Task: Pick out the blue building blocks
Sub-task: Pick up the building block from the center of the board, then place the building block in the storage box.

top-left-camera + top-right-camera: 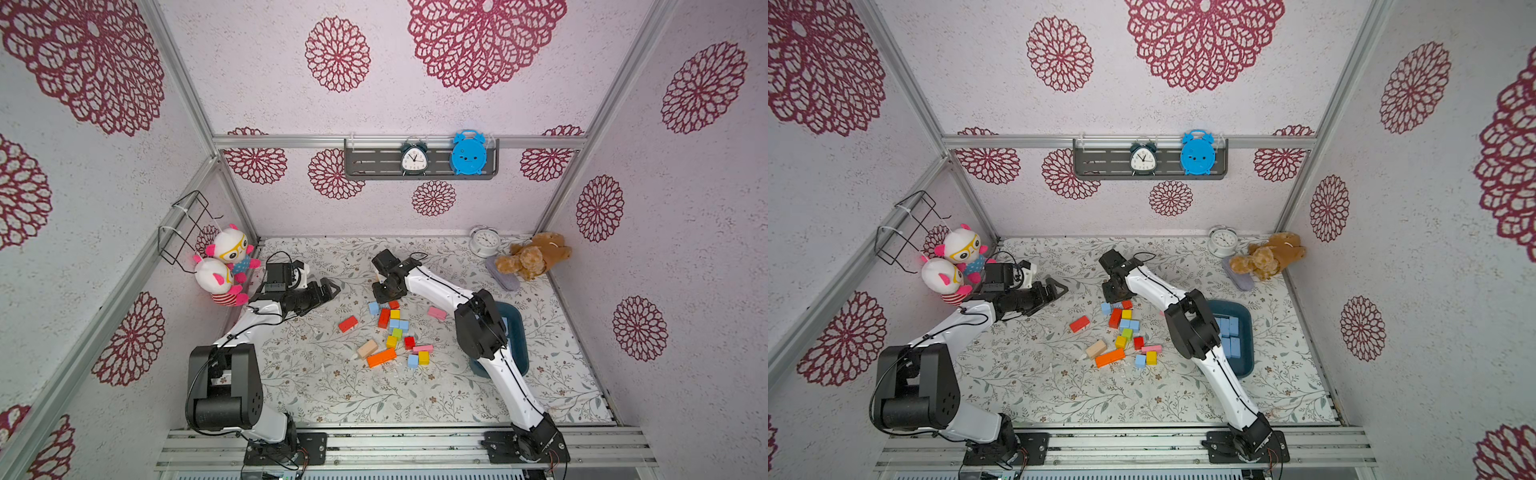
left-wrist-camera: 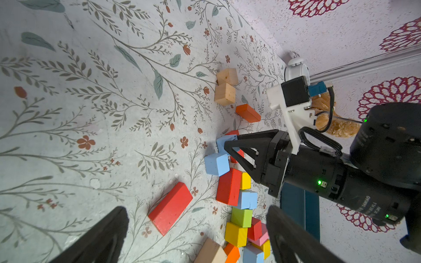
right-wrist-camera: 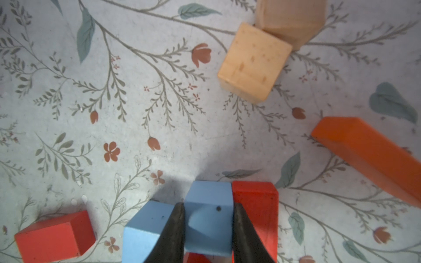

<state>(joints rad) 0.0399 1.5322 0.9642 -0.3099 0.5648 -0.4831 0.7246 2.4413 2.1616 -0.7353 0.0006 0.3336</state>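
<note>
Right claw pinching blue block, matte, pale

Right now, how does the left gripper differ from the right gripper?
The left gripper stands wide open with nothing between its fingers; the right gripper is closed on a blue block. The left gripper hangs off to the side of the block pile, touching no block; the right gripper points down into the pile's far end. Both are black with triangular fingers.
</note>
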